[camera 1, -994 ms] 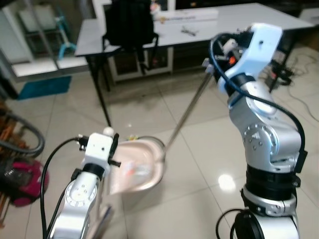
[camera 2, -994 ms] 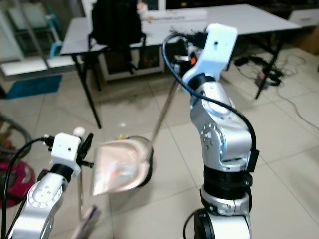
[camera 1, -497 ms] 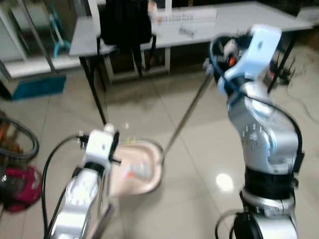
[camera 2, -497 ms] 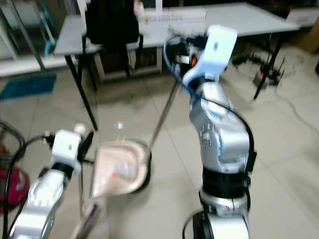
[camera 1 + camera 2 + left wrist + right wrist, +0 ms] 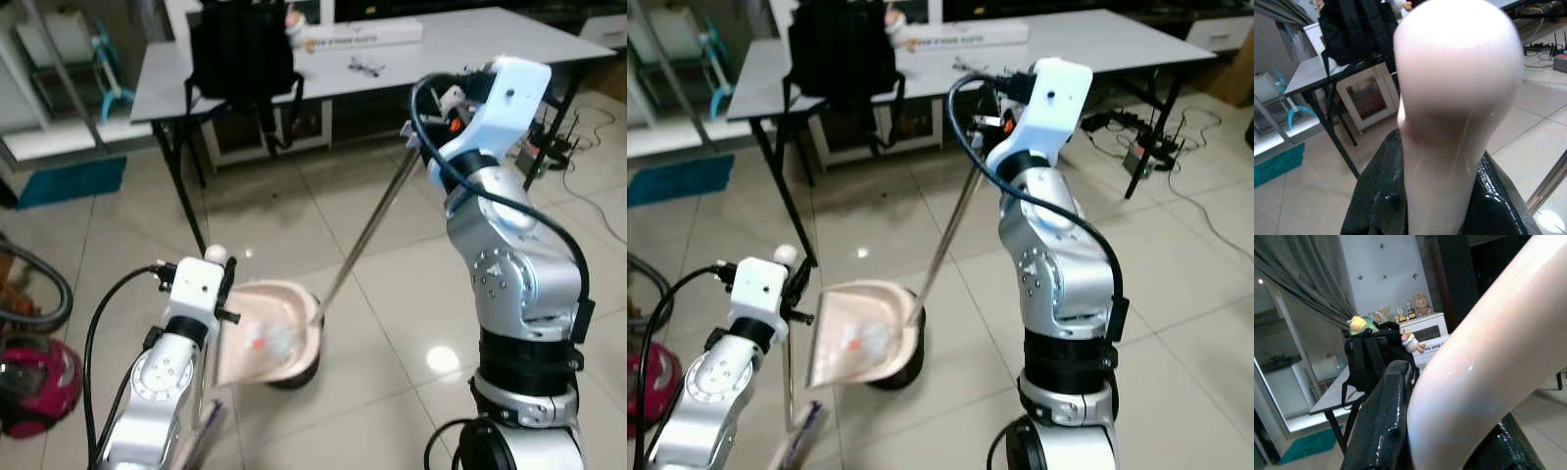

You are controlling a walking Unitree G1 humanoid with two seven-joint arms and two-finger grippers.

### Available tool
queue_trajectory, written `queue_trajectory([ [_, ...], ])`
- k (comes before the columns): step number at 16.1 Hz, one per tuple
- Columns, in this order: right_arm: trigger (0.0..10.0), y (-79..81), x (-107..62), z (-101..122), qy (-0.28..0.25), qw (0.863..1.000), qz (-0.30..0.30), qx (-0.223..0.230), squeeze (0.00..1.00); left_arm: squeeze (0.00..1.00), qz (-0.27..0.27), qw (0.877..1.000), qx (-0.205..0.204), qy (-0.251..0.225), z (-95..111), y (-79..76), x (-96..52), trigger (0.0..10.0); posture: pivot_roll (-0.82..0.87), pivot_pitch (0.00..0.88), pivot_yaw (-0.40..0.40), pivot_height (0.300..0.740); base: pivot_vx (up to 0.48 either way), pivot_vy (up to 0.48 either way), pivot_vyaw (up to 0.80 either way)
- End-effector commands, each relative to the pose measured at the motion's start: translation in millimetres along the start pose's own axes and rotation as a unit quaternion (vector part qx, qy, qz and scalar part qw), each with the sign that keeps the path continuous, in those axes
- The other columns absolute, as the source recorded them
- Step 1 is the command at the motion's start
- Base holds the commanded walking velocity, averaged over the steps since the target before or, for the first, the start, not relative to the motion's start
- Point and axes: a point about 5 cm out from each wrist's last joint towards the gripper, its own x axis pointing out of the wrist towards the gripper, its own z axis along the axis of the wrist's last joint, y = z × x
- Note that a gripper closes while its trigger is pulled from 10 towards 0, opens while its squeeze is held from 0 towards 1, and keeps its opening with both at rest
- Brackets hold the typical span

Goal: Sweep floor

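Both grippers clamped on sweeping tools over the tiled floor (image 5: 392,294).
Left gripper (image 5: 1440,196), lower left, grips the broom handle; right gripper (image 5: 1449,431), upper right, grips the pink dustpan's pole.

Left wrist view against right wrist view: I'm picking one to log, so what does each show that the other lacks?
Left wrist: left gripper shut on a pale pink rounded handle end, a white glass-door cabinet. Right wrist: right gripper shut on a pink curved handle, a grey curtain, trophies. Both: the black backpack at the grey table.
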Motion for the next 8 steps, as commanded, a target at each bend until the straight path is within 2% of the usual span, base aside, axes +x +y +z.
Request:
queue_trajectory([
  [1, 10.0, -6.0, -0.4, 11.8, -0.032, 0.999, -0.014, -0.005, 0.0, 0.0, 0.0, 1.0, 0.005, -0.016, 6.7, -0.9, 1.8, 10.0, -0.05, 0.0, 0.064, 0.74, 0.368, 0.0, 0.0],
  [8, 10.0, -7.0, 0.4, 12.8, -0.043, 0.999, -0.021, -0.013, 0.0, 0.0, 0.002, 1.0, 0.003, -0.015, 6.3, -1.4, -0.4, 10.0, -0.05, 0.0, 0.06, 0.74, 0.37, 0.0, 0.0],
])
